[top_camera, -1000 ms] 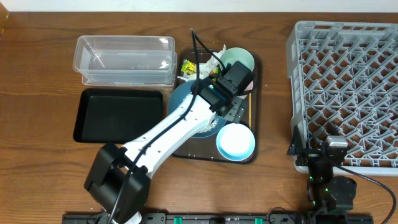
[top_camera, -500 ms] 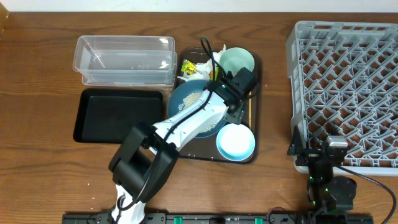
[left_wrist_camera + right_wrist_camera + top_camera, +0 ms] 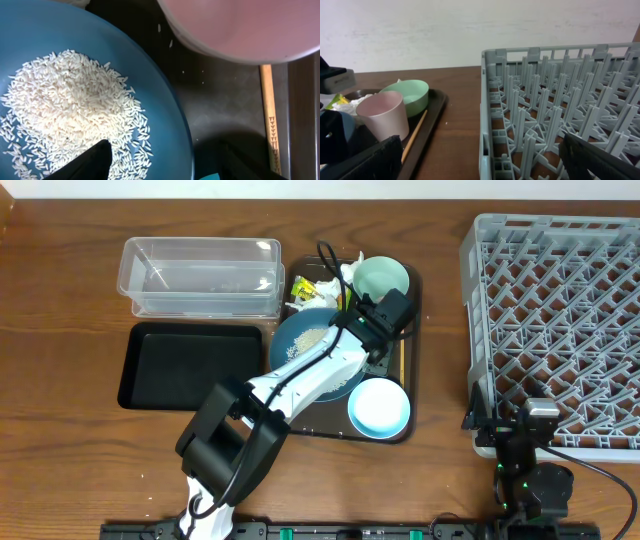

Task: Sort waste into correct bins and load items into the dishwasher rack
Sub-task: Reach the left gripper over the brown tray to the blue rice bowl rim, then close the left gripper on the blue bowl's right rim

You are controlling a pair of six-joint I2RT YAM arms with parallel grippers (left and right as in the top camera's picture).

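- Left gripper: the jaws stand wide apart and hold nothing. One finger hangs over the rice and the other over the brown tray. They therefore straddle the blue plate at its 3 o'clock rim, which I judge to be a line-up for a rim grip.
- The plate lies towards 9 o'clock on the brown tray. The rice is heaped on it, so it probably needs emptying into a bin before racking.
- The pink cup stands just beside the plate at its 1 o'clock. The chopstick lies along the tray's 3 o'clock edge.
- The green bowl is at 1 o'clock on the tray and the light blue bowl at 5 o'clock. Paper and wrappers are bunched at 11 o'clock.
- The clear tub and black tray sit at 9 to 10 o'clock of the brown tray, within the left arm's reach.
- Right gripper: the jaws are wide and empty. It waits at the 7 o'clock corner of the rack, which holds no dishes.
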